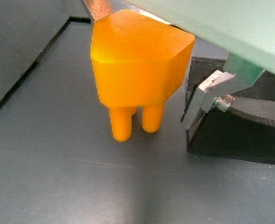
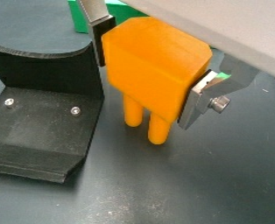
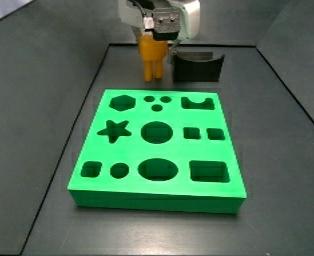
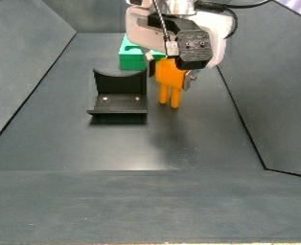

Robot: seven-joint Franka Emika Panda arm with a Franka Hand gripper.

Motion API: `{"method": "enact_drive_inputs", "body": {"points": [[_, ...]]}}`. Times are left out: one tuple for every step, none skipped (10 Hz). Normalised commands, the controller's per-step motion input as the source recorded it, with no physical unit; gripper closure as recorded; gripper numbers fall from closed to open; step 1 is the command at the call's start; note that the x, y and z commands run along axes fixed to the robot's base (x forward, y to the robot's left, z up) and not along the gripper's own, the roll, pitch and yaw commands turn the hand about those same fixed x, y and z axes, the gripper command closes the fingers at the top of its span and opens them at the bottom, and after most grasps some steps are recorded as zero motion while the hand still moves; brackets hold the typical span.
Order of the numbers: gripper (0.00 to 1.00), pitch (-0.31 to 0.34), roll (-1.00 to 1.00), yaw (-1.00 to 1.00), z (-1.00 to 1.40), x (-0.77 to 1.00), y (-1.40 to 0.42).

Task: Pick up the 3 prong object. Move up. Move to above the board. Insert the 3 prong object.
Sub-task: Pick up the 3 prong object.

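Observation:
The 3 prong object [image 1: 137, 66] is an orange peg with a blocky top and short legs. My gripper [image 1: 147, 51] is open around its top in both wrist views, with silver fingers [image 2: 203, 93] on opposite sides of the peg [image 2: 154, 70]. In a side view the open gripper [image 3: 156, 38] is around the upright peg [image 3: 150, 58] just beyond the far edge of the green board [image 3: 160, 140]. Its legs reach down to about the dark floor; I cannot tell if they touch. From the opposite side, the gripper [image 4: 176, 59] and peg [image 4: 173, 84] stand in front of the board [image 4: 130, 54].
The black fixture [image 3: 196, 66] stands on the floor right beside the peg, also seen as the L-shaped fixture [image 4: 117, 94] and close to the fingers as the fixture [image 2: 35, 96]. Raised tray walls [image 4: 38, 86] line both sides of the dark floor.

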Motion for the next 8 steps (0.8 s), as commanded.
{"method": "enact_drive_inputs", "body": {"points": [[0.0, -0.006, -0.03, 0.0, 0.0, 0.0, 0.05], [1.0, 0.0, 0.0, 0.0, 0.0, 0.0, 0.0], [1.0, 0.0, 0.0, 0.0, 0.0, 0.0, 0.0], [1.0, 0.0, 0.0, 0.0, 0.0, 0.0, 0.0], [1.0, 0.0, 0.0, 0.0, 0.0, 0.0, 0.0], [1.0, 0.0, 0.0, 0.0, 0.0, 0.0, 0.0], [1.0, 0.0, 0.0, 0.0, 0.0, 0.0, 0.0], [1.0, 0.0, 0.0, 0.0, 0.0, 0.0, 0.0]]}}
